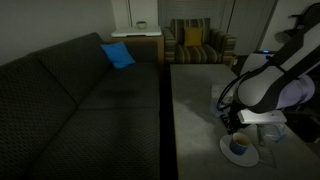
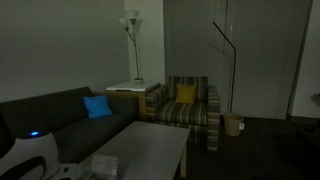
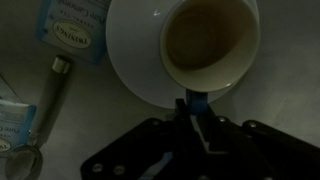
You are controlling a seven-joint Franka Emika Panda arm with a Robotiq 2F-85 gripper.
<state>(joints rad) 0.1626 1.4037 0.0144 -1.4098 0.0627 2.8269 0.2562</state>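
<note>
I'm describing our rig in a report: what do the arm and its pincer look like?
The arm is white, built of rounded segments with dark joints, and carries a small blue light. The pincer is black, with a broad angular body.

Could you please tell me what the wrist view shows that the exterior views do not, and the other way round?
Only the wrist view: the Twinings labels on the tea packets and a small blue tab between the fingertips of the gripper. Only the exterior views: the dark sofa, blue pillow, striped armchair and floor lamp. Both: the cup on its white saucer, on the table.
</note>
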